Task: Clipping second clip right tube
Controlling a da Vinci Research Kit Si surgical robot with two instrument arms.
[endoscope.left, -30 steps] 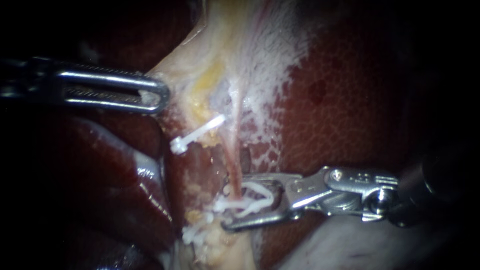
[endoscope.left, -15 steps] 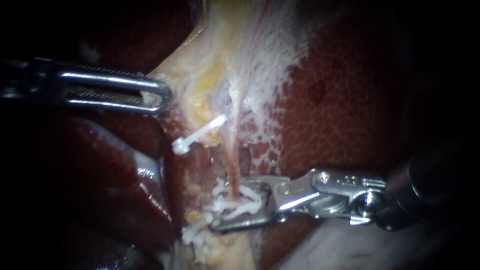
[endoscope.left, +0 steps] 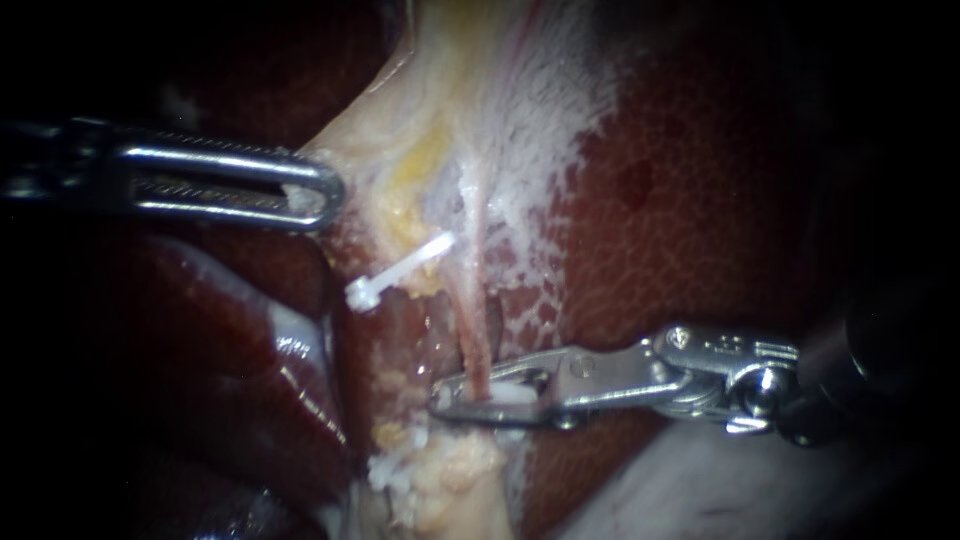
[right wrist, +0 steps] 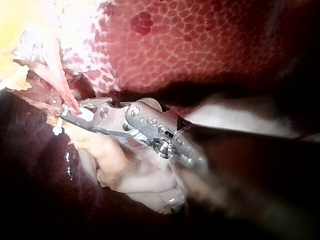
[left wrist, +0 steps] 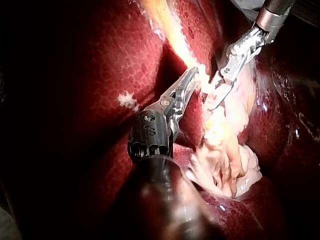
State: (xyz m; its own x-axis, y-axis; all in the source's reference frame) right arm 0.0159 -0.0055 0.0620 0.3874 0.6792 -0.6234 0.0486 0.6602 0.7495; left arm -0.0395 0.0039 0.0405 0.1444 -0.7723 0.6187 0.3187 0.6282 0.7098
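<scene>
right instrument's end effector [endoscope.left: 450,397] is clamped on a white clip [endoscope.left: 505,395] that wraps the right tube [endoscope.left: 470,320] low down; left instrument's end effector [endoscope.left: 325,192] grips pale tissue [endoscope.left: 400,130], well apart

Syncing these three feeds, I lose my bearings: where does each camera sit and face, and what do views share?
Endoscope view: close over the tissue, facing the tube on the liver; left instrument enters from the left, right instrument from the right.
Left wrist view: on the left arm, looking along its shaft to jaws shut on pale tissue.
Right wrist view: on the right arm, looking along its shaft to jaws shut on the clip.
Shared: the right instrument shows in all three.
</scene>
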